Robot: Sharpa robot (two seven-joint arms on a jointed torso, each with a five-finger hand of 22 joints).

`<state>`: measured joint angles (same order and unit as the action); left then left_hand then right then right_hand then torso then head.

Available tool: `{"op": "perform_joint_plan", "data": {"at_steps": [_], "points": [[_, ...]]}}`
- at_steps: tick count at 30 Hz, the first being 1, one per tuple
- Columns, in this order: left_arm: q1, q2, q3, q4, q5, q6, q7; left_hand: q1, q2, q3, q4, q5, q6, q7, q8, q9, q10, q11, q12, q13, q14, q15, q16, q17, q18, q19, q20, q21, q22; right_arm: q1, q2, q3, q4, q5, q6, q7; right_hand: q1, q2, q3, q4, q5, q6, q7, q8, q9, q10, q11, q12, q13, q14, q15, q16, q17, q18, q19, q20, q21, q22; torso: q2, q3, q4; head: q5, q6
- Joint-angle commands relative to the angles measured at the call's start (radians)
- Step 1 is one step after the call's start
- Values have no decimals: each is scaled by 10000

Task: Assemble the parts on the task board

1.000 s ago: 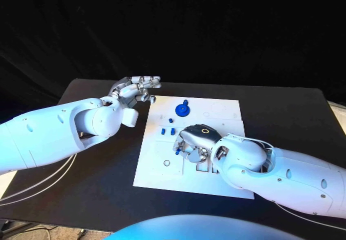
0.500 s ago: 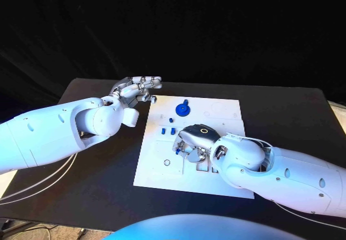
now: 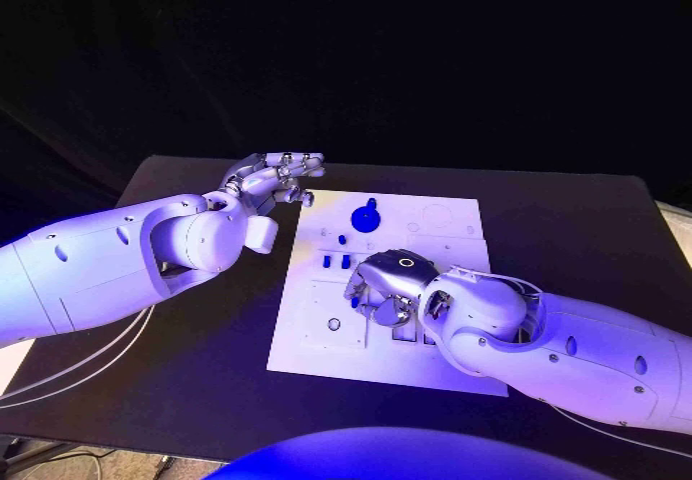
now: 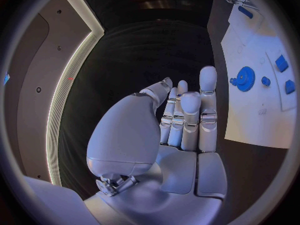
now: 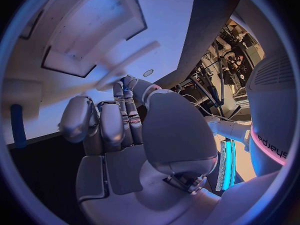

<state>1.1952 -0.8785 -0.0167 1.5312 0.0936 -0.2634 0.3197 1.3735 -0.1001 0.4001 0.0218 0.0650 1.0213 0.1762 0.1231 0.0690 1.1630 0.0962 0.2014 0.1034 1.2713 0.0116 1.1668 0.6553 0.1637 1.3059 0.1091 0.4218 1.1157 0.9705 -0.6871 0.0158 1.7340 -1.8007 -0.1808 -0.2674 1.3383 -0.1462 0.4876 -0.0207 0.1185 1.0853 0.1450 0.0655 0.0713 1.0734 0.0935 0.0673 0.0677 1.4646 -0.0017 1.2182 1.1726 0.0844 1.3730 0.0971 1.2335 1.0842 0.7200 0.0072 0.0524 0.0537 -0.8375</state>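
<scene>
The white task board (image 3: 325,340) lies in the middle of the black table. A blue gear (image 3: 366,217) stands near its far edge, and the left wrist view shows this gear (image 4: 245,78) too. Small blue parts (image 3: 336,262) sit just left of my right hand (image 3: 387,290). That hand is low over the board's middle, fingers curled down. In the right wrist view its fingertips (image 5: 125,87) pinch a small blue part (image 5: 127,79) close above the board (image 5: 94,15). My left hand (image 3: 271,178) hovers off the board's far left corner, fingers fairly straight and holding nothing.
Rectangular recesses (image 5: 75,60) in the board lie under my right hand. Another blue part (image 5: 17,125) lies farther off on the board. Bare black table (image 3: 188,350) surrounds the board. My right forearm (image 3: 577,350) crosses the board's right edge.
My right hand has crept slightly toward the board's far left, still low over its middle. The left hand has stayed where it was.
</scene>
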Motion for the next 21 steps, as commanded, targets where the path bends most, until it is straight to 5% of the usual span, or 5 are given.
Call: {"op": "perform_joint_plan", "data": {"at_steps": [1,7,12,15,21], "points": [[5,9,7,17,-50,214,0,106,3,-4,-64,-7,-49,-2,29,-13,-82,2,35,9,-81,9,-60,-16,134,-63,14,-57,-16,-48,-58,-39,-54,-189,-125,-286,-14,-52,-143,-7,-62,-264,-13,-47,-43,-343,70,11,-33,338,98,-106,-152,246,-149,64,-251,-280,-3,8,-1,-6,11],[5,4,7,-4,-50,236,-15,109,3,-10,-69,-9,-57,3,27,-14,-94,6,38,9,-93,11,-72,-43,140,-74,14,-102,-35,-63,-297,-15,186,-12,-749,-182,46,-50,-265,-13,-39,-357,10,-32,-41,-591,104,48,-32,291,119,-237,-308,280,-224,89,-400,-468,-6,12,-5,-32,61],[3,-18,6,-30,-55,263,-34,109,3,-11,-69,-9,-58,4,26,-14,-96,7,39,9,-95,11,-74,-47,140,-75,14,-108,-38,-3,-904,171,706,461,-1105,-248,104,-17,-326,-11,90,-287,61,-2,-19,-478,84,227,-3,283,105,-257,-344,272,-196,106,-389,-445,-2,21,-22,-69,119],[3,-36,6,-29,-56,286,-45,109,3,-11,-69,-9,-58,4,26,-14,-96,7,39,9,-95,11,-74,-47,140,-75,14,-108,-38,254,-1357,236,903,679,-1121,-386,116,-48,-373,-12,126,-310,18,-15,-21,-395,61,329,4,284,94,-257,-353,260,-146,109,-339,-381,-17,-16,-29,-163,160],[0,-18,3,-32,-137,414,-87,115,7,-15,-75,-9,-65,7,25,-15,-106,9,43,9,-69,13,-36,36,129,-59,15,-43,-14,919,-2295,280,1044,893,-1049,-607,49,-215,-575,39,153,-339,-80,-19,-20,-228,15,513,-25,403,61,114,-7,190,90,100,-55,-40,-26,-28,-59,-270,251]]}}
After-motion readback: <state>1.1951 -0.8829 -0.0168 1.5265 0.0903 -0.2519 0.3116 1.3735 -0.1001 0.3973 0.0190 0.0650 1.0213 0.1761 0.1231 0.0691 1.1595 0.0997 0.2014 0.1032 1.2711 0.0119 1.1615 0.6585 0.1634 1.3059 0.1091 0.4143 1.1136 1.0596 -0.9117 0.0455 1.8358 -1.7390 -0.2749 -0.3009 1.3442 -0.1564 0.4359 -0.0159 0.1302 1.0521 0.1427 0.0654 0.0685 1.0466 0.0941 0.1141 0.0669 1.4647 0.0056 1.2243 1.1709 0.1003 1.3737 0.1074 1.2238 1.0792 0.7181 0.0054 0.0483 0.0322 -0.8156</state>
